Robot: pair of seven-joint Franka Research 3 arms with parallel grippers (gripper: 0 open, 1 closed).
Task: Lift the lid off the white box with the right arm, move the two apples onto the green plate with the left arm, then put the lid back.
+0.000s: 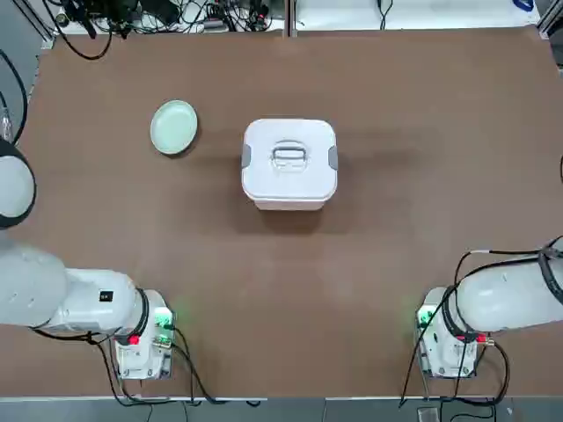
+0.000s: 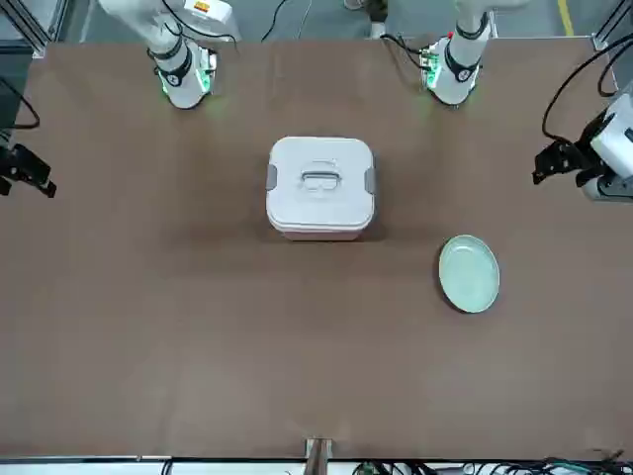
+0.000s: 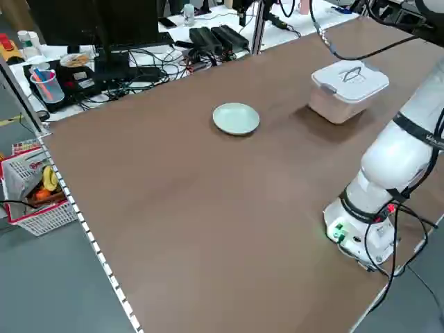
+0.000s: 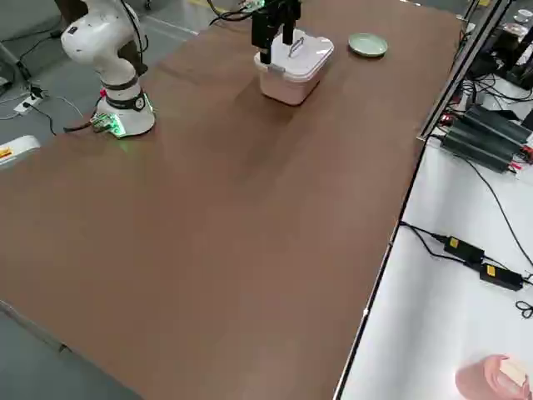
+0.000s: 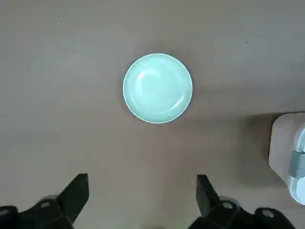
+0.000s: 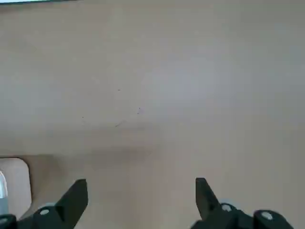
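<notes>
Stretching across every view is a brown table (image 1: pixel 290 281), matte and bare apart from two things. In the top view the white box (image 1: pixel 289 187) is sitting near the table's centre with the lid (image 1: pixel 289 154) closed on it, the bar handle lying across the middle and a grey clip showing at 3 and at 9 o'clock. The green plate (image 1: pixel 174 127) is resting apart from the box, toward its 10 o'clock, with nothing on it. No apples are showing in any view; the shut lid is hiding the box's inside.

Both arms are standing back at 6 o'clock in the top view, the left arm (image 1: pixel 66 294) at the lower left and the right arm (image 1: pixel 515 294) at the lower right, green lights glowing at their bases.

The wrist views are giving what the overhead does not: the left gripper (image 5: pixel 143 202) is hanging over bare table with its jaws wide apart, looking down on the plate, and the right gripper (image 6: pixel 142 200) is likewise spread wide over bare table, holding nothing, with a corner of the box at the picture's edge.

The left side view is showing a cluttered bench beyond the table, with cables (image 3: pixel 177 59), power bricks, a pink cup (image 3: pixel 47 84) and a basket (image 3: pixel 38 198) on the floor. The right side view is adding a white bench (image 4: pixel 466 250) with black adapters.
</notes>
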